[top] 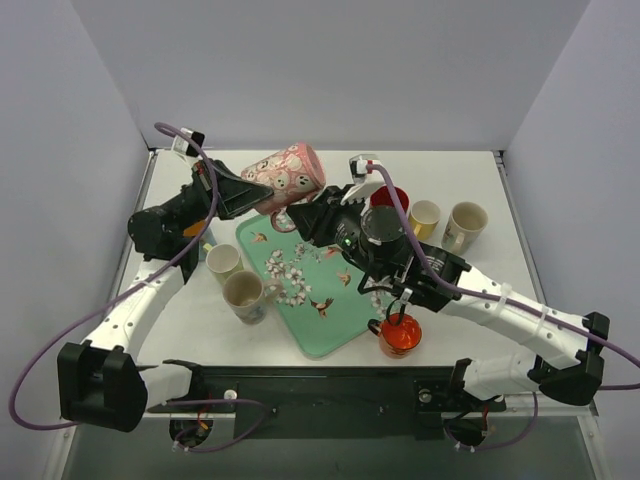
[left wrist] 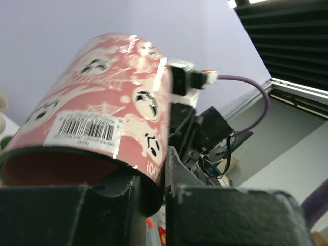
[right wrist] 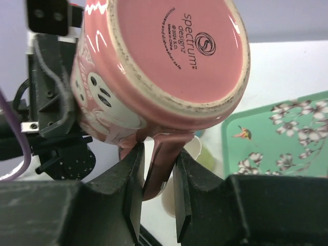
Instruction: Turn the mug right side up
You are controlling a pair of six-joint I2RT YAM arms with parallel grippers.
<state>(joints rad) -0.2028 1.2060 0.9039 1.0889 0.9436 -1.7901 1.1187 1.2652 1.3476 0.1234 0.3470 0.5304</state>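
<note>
The pink mug (top: pixel 290 172) with white ghost faces hangs in the air above the back of the table, lying on its side. Its base (right wrist: pixel 179 51) faces the right wrist camera and its mouth points left. My left gripper (top: pixel 262 192) is shut on the rim wall (left wrist: pixel 148 169), with one finger inside the mug and the other outside. My right gripper (top: pixel 292 216) comes from the other side and is shut on the mug's handle (right wrist: pixel 161 159), which sits between its two fingers (right wrist: pixel 134 179).
A green floral tray (top: pixel 322 338) lies under the arms. Two beige cups (top: pixel 223 261) (top: pixel 245 293) stand left of it and an orange cup (top: pixel 400 335) at its near right corner. A red mug (top: pixel 392 198), a yellow cup (top: pixel 424 217) and a beige cup (top: pixel 465 225) stand at the back right.
</note>
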